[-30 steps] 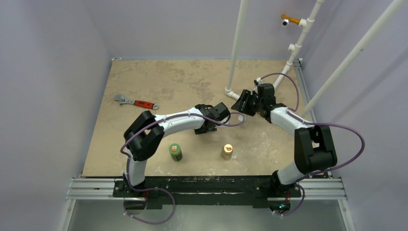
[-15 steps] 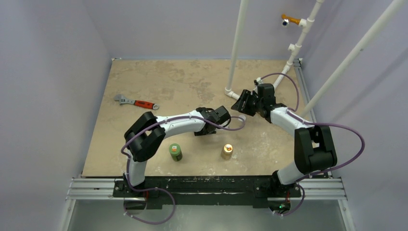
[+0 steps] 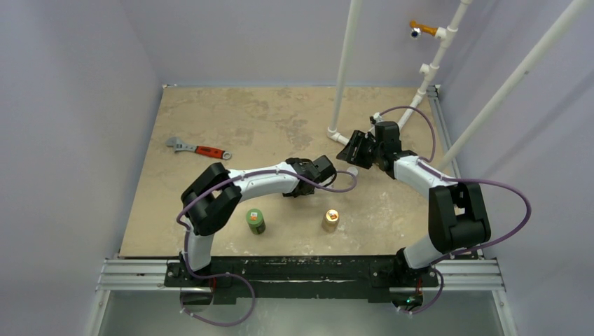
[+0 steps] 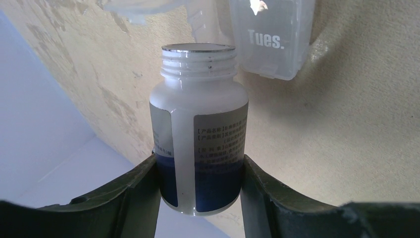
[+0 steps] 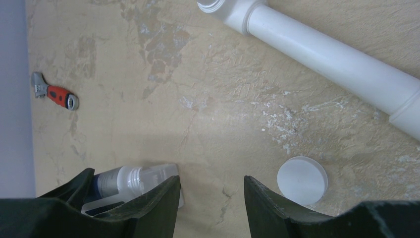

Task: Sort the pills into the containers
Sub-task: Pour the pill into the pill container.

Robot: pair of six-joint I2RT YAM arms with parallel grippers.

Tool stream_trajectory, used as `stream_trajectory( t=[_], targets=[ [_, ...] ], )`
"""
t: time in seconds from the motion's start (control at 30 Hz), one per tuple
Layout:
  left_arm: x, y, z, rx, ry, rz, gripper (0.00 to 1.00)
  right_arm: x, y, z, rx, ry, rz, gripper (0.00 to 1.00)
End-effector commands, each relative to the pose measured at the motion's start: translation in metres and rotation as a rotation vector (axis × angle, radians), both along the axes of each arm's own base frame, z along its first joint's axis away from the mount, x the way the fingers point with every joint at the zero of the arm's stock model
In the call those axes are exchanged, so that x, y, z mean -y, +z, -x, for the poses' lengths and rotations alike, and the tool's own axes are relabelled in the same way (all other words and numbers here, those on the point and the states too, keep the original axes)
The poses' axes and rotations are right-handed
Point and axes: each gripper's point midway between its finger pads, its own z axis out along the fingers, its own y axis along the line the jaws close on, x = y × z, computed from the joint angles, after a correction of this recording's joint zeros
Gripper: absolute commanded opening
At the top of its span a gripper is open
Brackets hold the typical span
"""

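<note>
the left gripper (image 4: 199, 171) clamps the uncapped white bottle (image 4: 198, 99), mouth tipped at the clear container (image 4: 270, 44) lying on the table, likely to pour pills; none are clearly visible. the right gripper (image 5: 212, 191) hangs parted and empty near the loose cap (image 5: 302, 180).

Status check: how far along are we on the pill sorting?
Done: the white bottle is uncapped; a white cap lies on the table. In hand: the left gripper holds that bottle, mouth toward the clear case. The right gripper is open and empty. Left: no pills visible in the case; green bottle and tan bottle stand aside.
</note>
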Motion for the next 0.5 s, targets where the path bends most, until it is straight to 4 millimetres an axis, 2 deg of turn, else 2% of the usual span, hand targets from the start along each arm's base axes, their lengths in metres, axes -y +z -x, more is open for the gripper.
stream_trajectory(
  t=[0.0,0.47],
  targets=[
    [0.001,0.019,-0.004,0.056,-0.027,0.012,0.00,-0.006,0.013,-0.007,0.051,0.025,-0.018,0.50],
    [0.009,0.023,0.010,-0.054,-0.009,0.086,0.00,-0.006,0.014,-0.007,0.052,0.026,-0.017,0.50]
  ],
)
